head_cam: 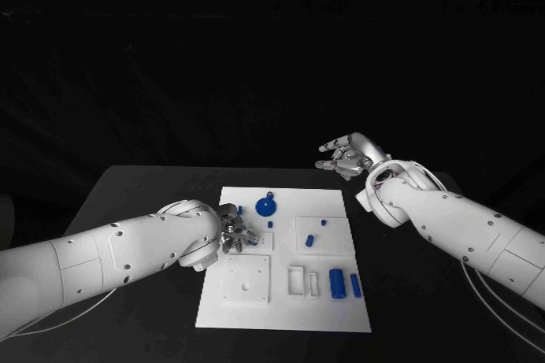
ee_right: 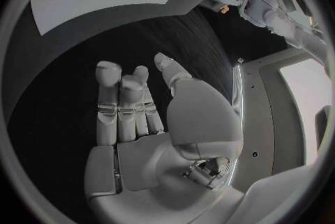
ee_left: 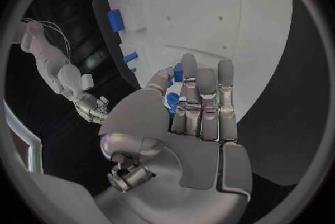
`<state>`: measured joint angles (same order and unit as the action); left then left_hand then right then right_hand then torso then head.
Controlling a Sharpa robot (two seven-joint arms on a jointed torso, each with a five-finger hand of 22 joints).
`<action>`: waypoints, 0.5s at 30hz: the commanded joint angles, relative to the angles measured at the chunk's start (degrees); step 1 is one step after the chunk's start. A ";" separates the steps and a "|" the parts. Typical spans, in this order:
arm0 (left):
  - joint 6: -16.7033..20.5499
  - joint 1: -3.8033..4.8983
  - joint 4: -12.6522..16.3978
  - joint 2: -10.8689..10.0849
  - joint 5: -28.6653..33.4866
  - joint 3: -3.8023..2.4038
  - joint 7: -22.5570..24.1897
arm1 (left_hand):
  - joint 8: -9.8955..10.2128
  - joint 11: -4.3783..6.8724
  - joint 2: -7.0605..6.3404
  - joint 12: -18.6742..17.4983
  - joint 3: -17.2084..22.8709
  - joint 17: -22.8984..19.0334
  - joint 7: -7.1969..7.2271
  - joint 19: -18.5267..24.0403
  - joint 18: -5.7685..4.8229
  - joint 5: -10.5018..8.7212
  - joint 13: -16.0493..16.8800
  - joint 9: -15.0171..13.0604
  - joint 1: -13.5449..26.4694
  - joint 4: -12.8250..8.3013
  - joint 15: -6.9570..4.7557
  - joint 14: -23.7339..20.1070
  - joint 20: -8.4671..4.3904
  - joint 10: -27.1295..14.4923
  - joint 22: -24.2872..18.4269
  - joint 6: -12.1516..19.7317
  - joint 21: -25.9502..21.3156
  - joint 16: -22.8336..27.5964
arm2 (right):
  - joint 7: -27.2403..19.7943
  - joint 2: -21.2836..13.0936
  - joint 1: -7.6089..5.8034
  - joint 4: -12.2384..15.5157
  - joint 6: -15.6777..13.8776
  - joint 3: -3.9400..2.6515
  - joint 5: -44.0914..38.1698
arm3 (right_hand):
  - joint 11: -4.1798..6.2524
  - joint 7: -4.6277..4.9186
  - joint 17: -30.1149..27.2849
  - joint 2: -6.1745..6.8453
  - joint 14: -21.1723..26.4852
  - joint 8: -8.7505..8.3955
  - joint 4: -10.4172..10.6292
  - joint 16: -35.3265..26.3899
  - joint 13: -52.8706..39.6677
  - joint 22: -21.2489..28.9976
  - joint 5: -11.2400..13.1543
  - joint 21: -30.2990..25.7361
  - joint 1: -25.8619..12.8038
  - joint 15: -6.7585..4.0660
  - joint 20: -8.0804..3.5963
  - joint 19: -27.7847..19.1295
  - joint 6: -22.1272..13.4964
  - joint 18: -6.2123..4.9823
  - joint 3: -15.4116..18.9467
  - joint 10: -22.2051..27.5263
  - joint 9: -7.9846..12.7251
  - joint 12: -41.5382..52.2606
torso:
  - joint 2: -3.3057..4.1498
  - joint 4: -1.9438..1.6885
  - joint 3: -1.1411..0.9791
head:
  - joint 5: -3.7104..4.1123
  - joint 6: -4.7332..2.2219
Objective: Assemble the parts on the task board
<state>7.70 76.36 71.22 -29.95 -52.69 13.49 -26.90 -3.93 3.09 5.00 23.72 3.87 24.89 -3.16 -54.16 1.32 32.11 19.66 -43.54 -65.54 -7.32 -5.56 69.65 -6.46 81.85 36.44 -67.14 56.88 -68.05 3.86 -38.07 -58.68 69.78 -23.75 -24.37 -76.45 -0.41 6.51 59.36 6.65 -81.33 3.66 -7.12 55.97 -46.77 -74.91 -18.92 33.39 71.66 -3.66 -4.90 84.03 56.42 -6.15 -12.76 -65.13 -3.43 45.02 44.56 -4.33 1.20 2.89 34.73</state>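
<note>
**Pinching a small blue part over the white task board**

Seen from the head camera, a white task board (head_cam: 284,308) is laid in the middle of a black table (head_cam: 148,190). The left hand (head_cam: 235,235) is held low over the board's left side, near its middle. In the left wrist view, a small blue part (ee_left: 175,98) is pinched between the thumb and the fingers (ee_left: 207,101), which are pressed close together; whether the part touches the board cannot be told.

The right hand (head_cam: 352,157) is raised beyond the board's far right corner, well apart from it. Nothing is held in it; its fingers (ee_right: 122,106) are kept side by side and gently curled, the thumb set apart.

Other parts are seen on the board: a blue round piece (head_cam: 266,206) near the far edge and two blue cylinders (head_cam: 344,283) towards the near right.

A slip is judged the main risk. So little of the part is gripped that it could be twisted or dropped if it is pressed down off-line with its seat, and a neighbouring part could be knocked by the bunched fingers.
</note>
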 commanded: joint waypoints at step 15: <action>1.22 -0.37 0.73 -1.05 -1.64 0.11 -0.01 | -1.45 0.35 0.17 0.13 7.86 0.86 2.98 -0.98 0.89 2.55 0.38 -3.13 0.72 -8.60 -0.38 1.25 -0.49 1.24 0.17 -3.39 0.55 0.15 | -0.41 0.16 -0.02 -0.33 0.29 -0.04 0.59 | 0.35 0.04 0.08 0.23 -0.29 -0.17 0.11 0.07 0.06 -3.15 -1.92 0.32 -1.07 -0.24 -0.05 2.85 0.27 -0.47 0.17 -0.11 -0.08 0.34 | -0.03 -0.07 -0.02 | 0.31 0.06</action>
<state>8.24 76.21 72.08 -30.93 -53.30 13.50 -26.74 -5.14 3.31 5.14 23.72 3.71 25.73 -3.09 -54.83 1.32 34.41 20.00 -43.59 -65.08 -7.48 -5.92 70.64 -7.06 82.69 36.56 -67.61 57.11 -68.06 3.86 -37.98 -58.68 69.47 -23.73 -24.38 -76.18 -0.42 6.47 59.36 6.93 -81.33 3.66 -7.11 55.97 -46.78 -74.91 -20.64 33.39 70.89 -3.66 -4.90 84.03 56.46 -6.14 -12.75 -65.13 -3.43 45.02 44.53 -4.36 1.17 3.10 34.79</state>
